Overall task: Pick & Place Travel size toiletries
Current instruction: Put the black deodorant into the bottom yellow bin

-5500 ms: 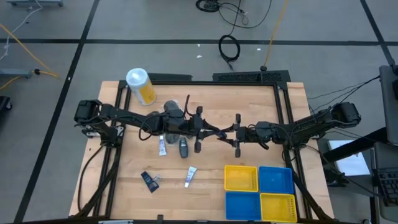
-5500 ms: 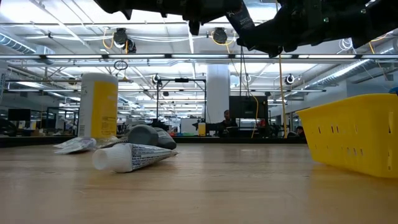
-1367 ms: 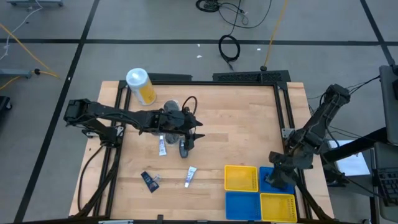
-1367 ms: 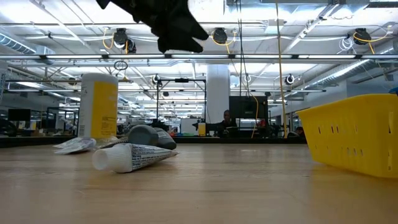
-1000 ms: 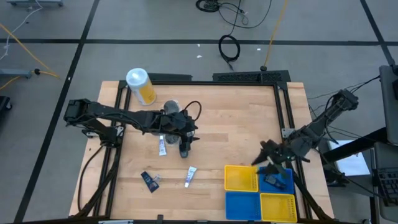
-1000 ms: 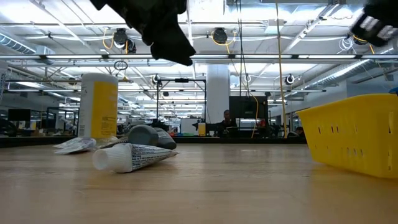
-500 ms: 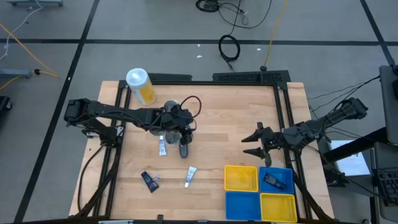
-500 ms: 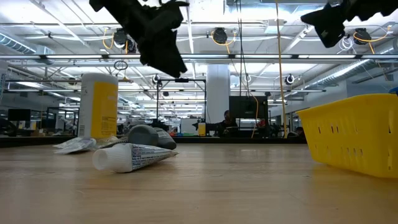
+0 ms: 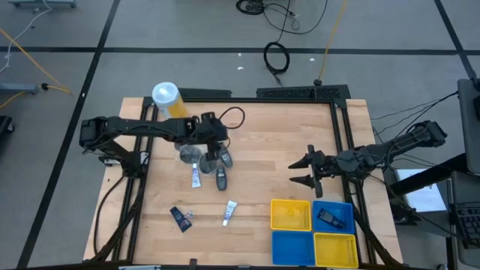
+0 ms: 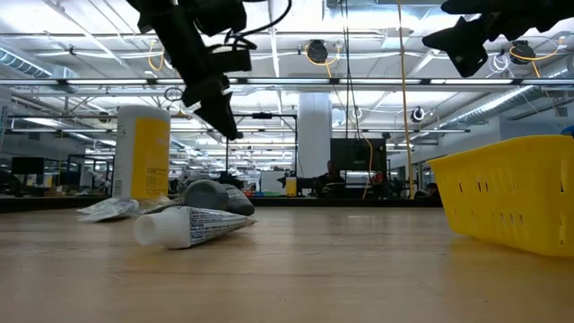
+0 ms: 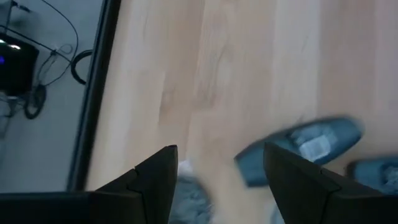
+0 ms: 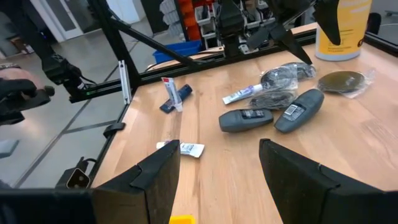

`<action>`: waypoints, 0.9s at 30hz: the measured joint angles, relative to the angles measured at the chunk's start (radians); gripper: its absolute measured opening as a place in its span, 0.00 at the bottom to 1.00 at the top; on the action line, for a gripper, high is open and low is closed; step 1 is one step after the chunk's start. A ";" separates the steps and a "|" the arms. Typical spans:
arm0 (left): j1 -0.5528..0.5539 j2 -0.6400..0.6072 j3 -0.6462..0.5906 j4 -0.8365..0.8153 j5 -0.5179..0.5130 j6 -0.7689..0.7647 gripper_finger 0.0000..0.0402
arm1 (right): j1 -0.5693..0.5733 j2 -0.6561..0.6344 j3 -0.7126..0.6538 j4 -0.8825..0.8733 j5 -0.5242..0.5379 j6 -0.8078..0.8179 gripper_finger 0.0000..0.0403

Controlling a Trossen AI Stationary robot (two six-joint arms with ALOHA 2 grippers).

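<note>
The travel size toiletries lie left of the table's middle: two dark oval bottles (image 9: pixel 225 159) (image 9: pixel 221 178), several dark round items in clear wrap, a white tube (image 9: pixel 196 178), and nearer the front a dark blue tube (image 9: pixel 180 217) and a second white tube (image 9: pixel 229 213). One dark item (image 9: pixel 331 217) lies in the blue bin (image 9: pixel 345 208). My left gripper (image 9: pixel 204 148) hangs open above the wrapped items and bottles, slanting down, nothing between its fingers (image 11: pixel 221 180). My right gripper (image 9: pixel 298 171) stands open in the air at the right, pointing toward the table's left.
A large yellow canister with a white lid (image 9: pixel 169 103) stands at the far left. Yellow and blue square bins (image 9: pixel 291 216) sit at the near right. A black frame (image 9: pixel 341 127) runs along the table's edges. Bare wood lies between the two grippers.
My left gripper has swung from over the nearer dark bottle toward the table's far left, turning and tipping as it went. My right gripper has gone from above the bins toward the far edge and turned to point left. Both have opened; no item has moved.
</note>
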 joint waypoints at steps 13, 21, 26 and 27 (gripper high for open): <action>0.022 0.171 0.257 -0.217 -0.069 0.309 0.58 | 0.000 0.000 0.000 0.000 0.000 -0.009 0.53; 0.011 0.369 0.429 -0.478 -0.095 0.599 0.58 | 0.002 0.000 0.000 0.000 -0.001 -0.002 0.53; -0.010 0.419 0.441 -0.537 -0.094 0.669 0.58 | 0.002 0.000 0.000 -0.001 -0.032 -0.006 0.53; -0.017 0.427 0.442 -0.541 -0.094 0.675 0.58 | 0.002 0.000 0.000 -0.001 -0.038 -0.008 0.53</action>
